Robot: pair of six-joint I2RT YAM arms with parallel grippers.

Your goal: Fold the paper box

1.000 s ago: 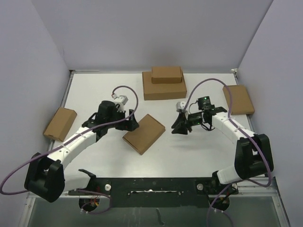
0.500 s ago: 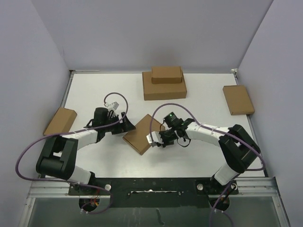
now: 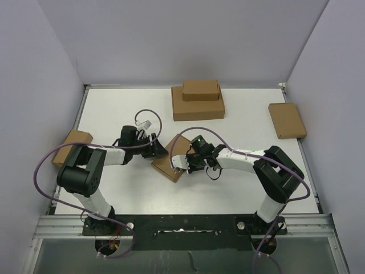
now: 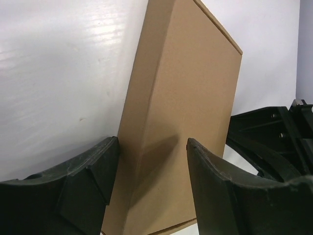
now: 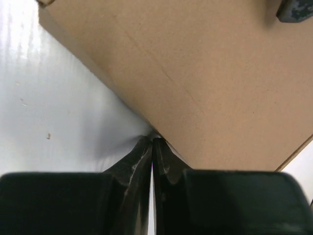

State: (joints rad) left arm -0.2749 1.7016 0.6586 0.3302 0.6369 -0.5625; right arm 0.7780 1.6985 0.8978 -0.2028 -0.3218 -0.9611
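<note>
The flat brown corrugated-cardboard paper box (image 3: 168, 161) lay closed on the white worktop (image 3: 114, 108), set at an angle near the centre, between the two arms. The left pincer (image 4: 152, 143) was partly open and straddled the box's left end: one black finger (image 4: 88, 176) lay against the box's side wall and the other reached over the top face, with no firm grip evident. The right pincer (image 5: 152, 139) was fully closed and held nothing; its joined tips were set at worktop level against the lower edge of the box's right side. A large flat brown cardboard box (image 3: 198, 109) with a smaller brown box (image 3: 201, 89) stacked on it stood at the far edge, well apart. A further brown box (image 3: 287, 120) lay at the right edge. Another brown box (image 3: 71, 145) lay at the left edge, partly hidden by the left arm.
</note>
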